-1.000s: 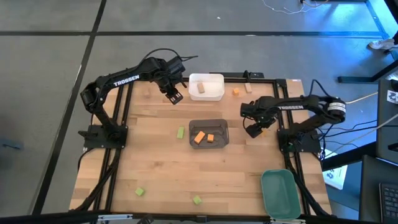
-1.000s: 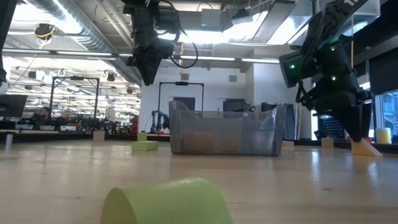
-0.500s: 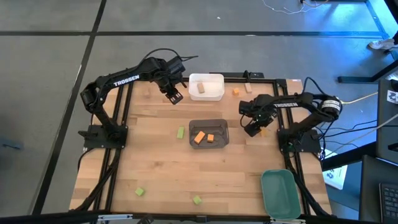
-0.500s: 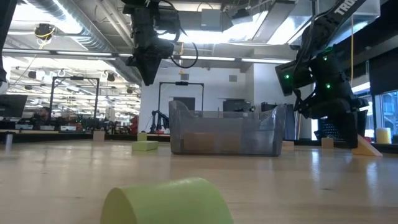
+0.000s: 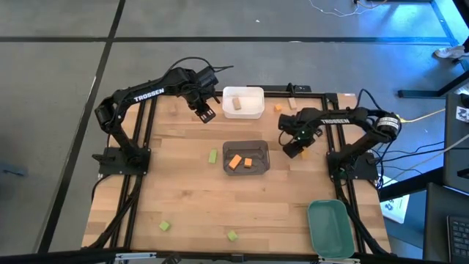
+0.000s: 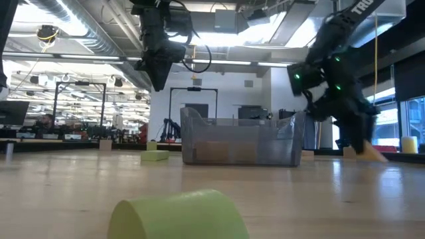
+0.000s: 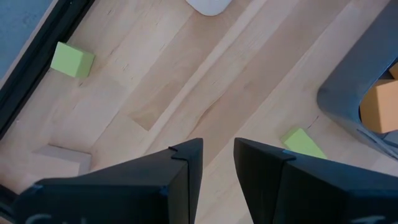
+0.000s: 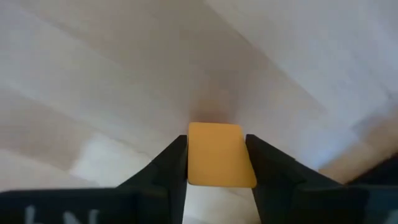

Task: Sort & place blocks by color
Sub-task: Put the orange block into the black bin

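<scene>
Two arms work the wooden table [image 5: 183, 198], and only the right one differs from a second ago: the right gripper [image 5: 292, 150] has slid from beside the table's right rail toward the dark grey bin [image 5: 262, 158], and its fingers, spread wide then, have closed in. The right wrist view shows an orange block [image 8: 221, 154] sitting squarely between the two dark fingers [image 8: 165, 165], both touching its sides. In the low view that gripper [image 6: 362, 143] hangs low over the tabletop, to the right of the grey bin [image 6: 192, 129].

The left gripper [image 5: 205, 114] has not moved; it hovers above bare wood just left of the white bin [image 5: 253, 111], its fingers [image 7: 180, 171] a narrow gap apart with nothing between them.

White lettering reading TROSSEN runs along the left arm [image 5: 149, 94]; the matching mark on the right arm [image 5: 338, 124] reads the same.

Two orange blocks [image 5: 235, 162] lie in the grey bin, a tan block [image 5: 237, 105] in the white bin. Another orange block [image 5: 278, 108] rests near the far edge. Light green blocks lie loose: one [image 5: 212, 156] left of the grey bin, two [image 5: 165, 226] near the front edge. The green bin [image 5: 328, 229] sits at the front right corner. Open wood stretches between the grey bin and the front edge.
</scene>
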You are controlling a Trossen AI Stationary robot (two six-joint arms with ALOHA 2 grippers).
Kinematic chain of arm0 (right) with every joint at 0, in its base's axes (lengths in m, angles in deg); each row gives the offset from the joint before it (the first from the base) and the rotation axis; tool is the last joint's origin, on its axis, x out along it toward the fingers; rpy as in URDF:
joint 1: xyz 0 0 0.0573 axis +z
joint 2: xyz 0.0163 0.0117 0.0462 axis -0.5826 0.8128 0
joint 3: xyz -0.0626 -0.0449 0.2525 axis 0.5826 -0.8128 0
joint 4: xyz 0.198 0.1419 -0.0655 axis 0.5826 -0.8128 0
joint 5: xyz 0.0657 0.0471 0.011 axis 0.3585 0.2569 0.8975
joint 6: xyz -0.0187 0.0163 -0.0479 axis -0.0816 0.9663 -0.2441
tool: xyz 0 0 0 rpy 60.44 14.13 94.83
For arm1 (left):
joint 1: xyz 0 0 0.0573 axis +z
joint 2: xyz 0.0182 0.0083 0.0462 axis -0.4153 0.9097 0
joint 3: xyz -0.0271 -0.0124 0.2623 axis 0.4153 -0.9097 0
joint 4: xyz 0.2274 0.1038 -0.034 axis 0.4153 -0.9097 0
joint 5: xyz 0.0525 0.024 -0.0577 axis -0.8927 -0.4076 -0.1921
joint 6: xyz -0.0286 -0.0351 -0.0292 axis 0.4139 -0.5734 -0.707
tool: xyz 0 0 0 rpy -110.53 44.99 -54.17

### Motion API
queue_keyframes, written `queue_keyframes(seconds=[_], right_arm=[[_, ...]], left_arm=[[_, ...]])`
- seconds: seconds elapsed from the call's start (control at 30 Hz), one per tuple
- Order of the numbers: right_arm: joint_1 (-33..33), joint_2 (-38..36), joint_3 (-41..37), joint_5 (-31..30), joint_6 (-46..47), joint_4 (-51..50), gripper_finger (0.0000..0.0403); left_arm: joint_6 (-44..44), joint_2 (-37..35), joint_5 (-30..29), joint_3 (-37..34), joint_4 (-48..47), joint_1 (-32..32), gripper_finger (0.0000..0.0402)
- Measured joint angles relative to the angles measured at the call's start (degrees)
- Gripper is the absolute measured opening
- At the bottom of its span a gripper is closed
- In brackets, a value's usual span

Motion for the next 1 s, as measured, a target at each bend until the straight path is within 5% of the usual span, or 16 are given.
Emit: queue_keyframes(seconds=[0.33,0.63,1.0], right_arm=[[2.7,0.0,18.2,1.5,-5.5,-0.4,0.0133],[8.6,-0.1,26.8,4.8,-9.9,4.9,0.0133],[14.9,3.7,25.8,7.8,-13.2,12.5,0.0133]], left_arm=[[14.8,0.0,5.6,0.0,0.0,-0.1,0.0082],[34.7,0.0,29.5,0.0,1.9,-0.1,0.0082],[34.0,0.0,30.3,0.0,3.4,-0.1,0.0082]])
